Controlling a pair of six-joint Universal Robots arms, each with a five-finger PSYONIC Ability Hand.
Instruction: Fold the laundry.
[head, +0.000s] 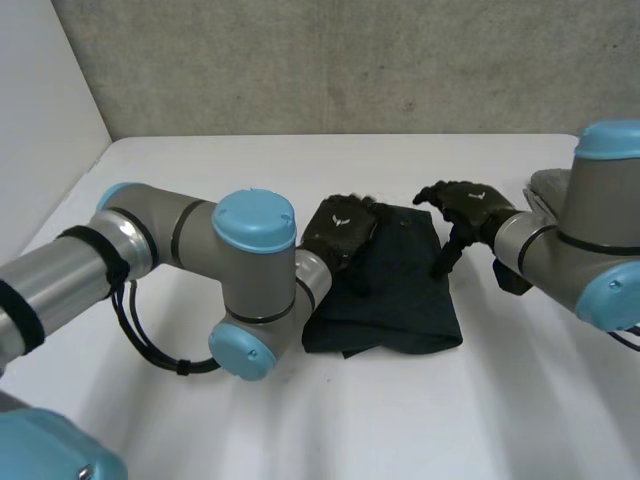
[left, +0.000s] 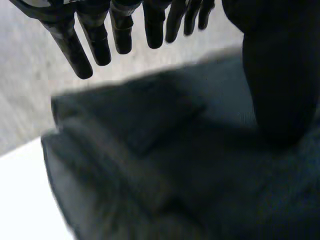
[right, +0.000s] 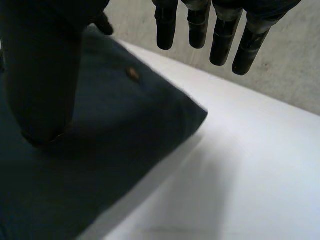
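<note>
A dark teal cloth (head: 395, 295) lies folded into a rough rectangle in the middle of the white table (head: 200, 170). My left hand (head: 340, 232) hovers over the cloth's far left corner. In the left wrist view its fingers (left: 102, 40) are straight and spread above the rumpled cloth (left: 165, 165), holding nothing. My right hand (head: 468, 212) is at the cloth's far right corner, open. In the right wrist view its fingers (right: 220, 35) hang straight over bare table, while its thumb (right: 42, 75) points down onto the cloth (right: 115, 130) near that corner.
A grey flat object (head: 548, 184) lies at the table's far right, partly behind my right arm (head: 590, 240). My left arm (head: 200, 260) crosses the table's left half. A grey wall runs along the far edge.
</note>
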